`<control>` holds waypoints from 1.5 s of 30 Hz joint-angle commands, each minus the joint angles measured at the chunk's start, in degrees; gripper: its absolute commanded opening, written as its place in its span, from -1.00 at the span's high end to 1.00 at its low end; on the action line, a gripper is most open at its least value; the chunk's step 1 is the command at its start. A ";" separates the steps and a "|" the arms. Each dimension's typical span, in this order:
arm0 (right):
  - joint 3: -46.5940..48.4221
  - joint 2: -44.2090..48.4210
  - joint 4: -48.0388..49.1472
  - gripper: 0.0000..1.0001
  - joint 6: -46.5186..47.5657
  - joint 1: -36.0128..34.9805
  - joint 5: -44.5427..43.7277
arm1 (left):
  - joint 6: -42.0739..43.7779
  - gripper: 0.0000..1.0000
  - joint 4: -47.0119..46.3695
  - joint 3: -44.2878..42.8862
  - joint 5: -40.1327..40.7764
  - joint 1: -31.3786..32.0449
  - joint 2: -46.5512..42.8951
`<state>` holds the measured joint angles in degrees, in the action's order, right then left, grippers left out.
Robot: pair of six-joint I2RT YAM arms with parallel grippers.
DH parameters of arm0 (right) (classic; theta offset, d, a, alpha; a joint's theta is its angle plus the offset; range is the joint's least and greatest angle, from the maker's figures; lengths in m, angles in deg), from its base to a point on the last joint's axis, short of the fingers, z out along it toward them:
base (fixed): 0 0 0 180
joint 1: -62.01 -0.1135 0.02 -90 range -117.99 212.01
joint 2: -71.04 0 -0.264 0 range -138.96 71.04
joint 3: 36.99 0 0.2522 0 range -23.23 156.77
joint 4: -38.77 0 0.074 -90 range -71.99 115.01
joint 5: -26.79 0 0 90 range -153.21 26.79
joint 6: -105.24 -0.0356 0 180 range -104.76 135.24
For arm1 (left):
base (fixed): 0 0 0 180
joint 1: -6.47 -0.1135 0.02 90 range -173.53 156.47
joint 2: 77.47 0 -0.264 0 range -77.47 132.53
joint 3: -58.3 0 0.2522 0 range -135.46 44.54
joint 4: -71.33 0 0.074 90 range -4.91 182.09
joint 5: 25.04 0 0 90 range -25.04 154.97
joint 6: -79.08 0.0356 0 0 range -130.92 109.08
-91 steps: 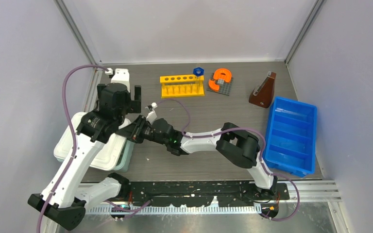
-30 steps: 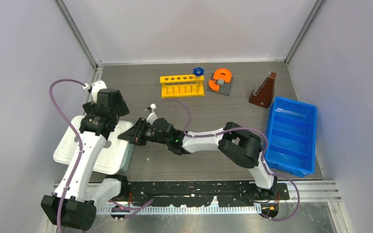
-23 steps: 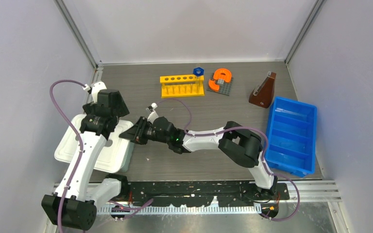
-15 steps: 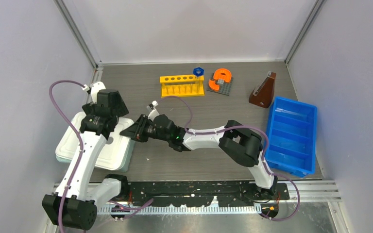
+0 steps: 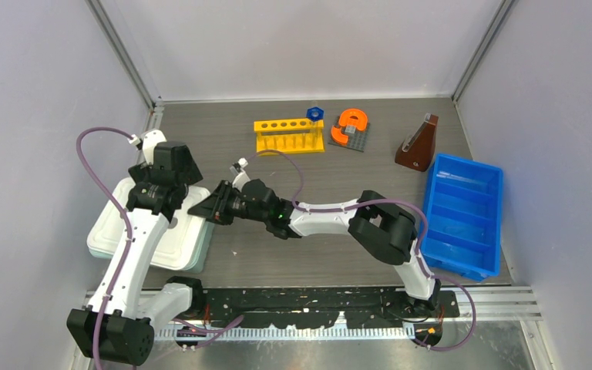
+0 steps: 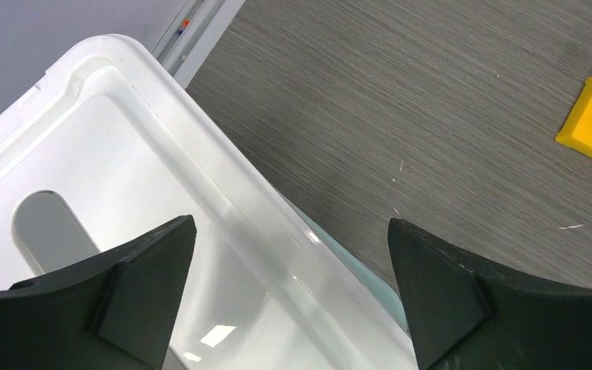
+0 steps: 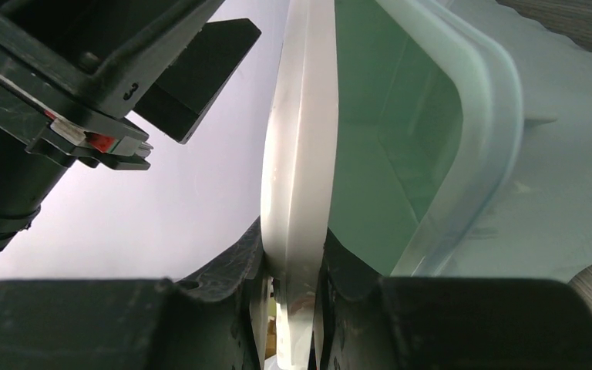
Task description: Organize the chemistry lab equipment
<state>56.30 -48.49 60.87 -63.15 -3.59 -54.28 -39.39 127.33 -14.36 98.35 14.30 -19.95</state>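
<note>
At the table's left, the white lid (image 5: 181, 239) lies over a pale green tub (image 7: 401, 139). The left gripper (image 6: 291, 226) hangs above the lid, fingers spread wide and holding nothing. The right gripper (image 7: 293, 262) reaches in from the right and pinches the lid's back-right rim, which stands apart from the tub's rim there. At back centre the yellow six-hole rack (image 5: 288, 135) stands with its long axis left to right, holes up, and the small blue hexagonal piece (image 5: 314, 113) sits just behind its right end. Beside it is the orange horseshoe piece (image 5: 351, 123) on its grey base (image 5: 358, 141). Farther right is the brown pyramid-shaped metronome (image 5: 418, 146), narrow top toward the back wall, near a blue bin (image 5: 462, 164).
</note>
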 commanded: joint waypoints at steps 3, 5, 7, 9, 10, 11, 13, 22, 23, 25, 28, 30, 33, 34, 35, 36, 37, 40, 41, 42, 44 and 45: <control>2.86 -1.70 -2.26 0.99 1.04 -1.03 2.78 | -1.58 -0.99 -1.92 0.09 2.27 -0.36 0.17; 3.13 -1.83 -2.70 0.99 1.23 -1.36 3.14 | -1.80 -0.99 -1.92 0.11 2.45 -0.36 0.50; 3.05 -1.69 -3.26 0.99 1.61 -1.52 3.12 | -1.93 -0.99 -1.81 0.12 2.55 -0.39 0.90; 2.67 -1.34 -3.63 0.99 1.92 -1.56 2.84 | -2.11 -0.99 -1.98 0.31 2.48 -0.53 1.22; 1.95 -1.16 -3.63 0.99 2.01 -1.60 2.58 | -2.17 -0.99 -2.06 0.47 2.36 -0.79 1.47; 1.00 -0.51 -3.62 0.99 2.23 -1.58 1.64 | -2.28 -0.99 -2.07 0.67 2.22 -0.99 1.82; -0.62 0.63 -3.68 0.99 2.95 -1.55 -0.01 | -2.58 -0.99 -2.12 1.00 1.72 -1.35 2.39; -4.40 1.90 -0.76 0.99 2.34 0.00 -4.19 | -2.88 -0.99 -3.54 2.21 0.17 -2.80 3.08; -3.86 1.65 -0.86 0.99 2.22 0.15 -3.83 | -2.85 -0.99 -3.50 2.17 0.25 -2.90 3.19; -3.05 0.98 -1.03 0.99 1.97 0.42 -3.05 | -3.05 -0.99 -3.36 2.06 0.28 -3.34 3.65; -2.10 0.50 -1.89 0.99 2.50 0.56 -2.37 | -4.40 -0.99 -2.06 2.02 1.00 -4.29 4.11; -0.66 0.08 -3.23 0.99 3.18 0.56 -1.33 | -5.27 -0.99 -1.33 2.26 1.63 -5.20 4.11; 2.53 -1.08 -5.17 0.99 3.76 0.61 0.79 | -6.44 -0.99 -0.50 2.54 1.75 -6.89 4.03; 3.03 -1.68 -5.40 0.99 3.90 0.63 1.83 | -6.85 -0.99 -0.15 2.50 1.77 -7.28 4.04; 3.73 -1.99 -5.57 0.99 3.88 0.62 2.29 | -7.25 -0.99 0.24 2.54 2.02 -7.52 3.99; 3.94 -2.35 -5.59 0.99 3.80 0.64 2.97 | -7.91 -0.99 0.79 2.44 2.53 -7.57 3.92; 4.05 -2.50 -5.51 0.99 3.78 0.69 3.22 | -8.40 -0.99 1.24 2.33 3.11 -7.57 3.73; 4.30 -2.68 -5.66 0.99 3.84 1.24 4.07 | -9.82 -0.99 2.33 2.04 4.74 -7.57 3.19; 4.48 -2.83 -6.09 0.99 4.07 1.72 4.38 | -10.23 -0.99 2.51 2.02 5.06 -7.57 3.03; 5.20 -2.96 -6.47 0.99 4.19 2.02 5.17 | -10.62 -0.99 2.58 2.05 5.18 -7.57 2.83; 5.57 -2.98 -7.89 0.99 4.54 2.91 6.10 | -11.33 -0.99 2.66 2.20 5.11 -7.57 2.59; 5.47 -2.66 -8.50 0.99 4.89 3.35 6.08 | -11.62 -0.99 2.87 2.30 5.11 -7.57 2.53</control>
<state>59.80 -51.15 57.17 -60.61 -2.10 -50.04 -47.43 127.92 -12.00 102.02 7.09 -16.21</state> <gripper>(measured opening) 0.273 0.995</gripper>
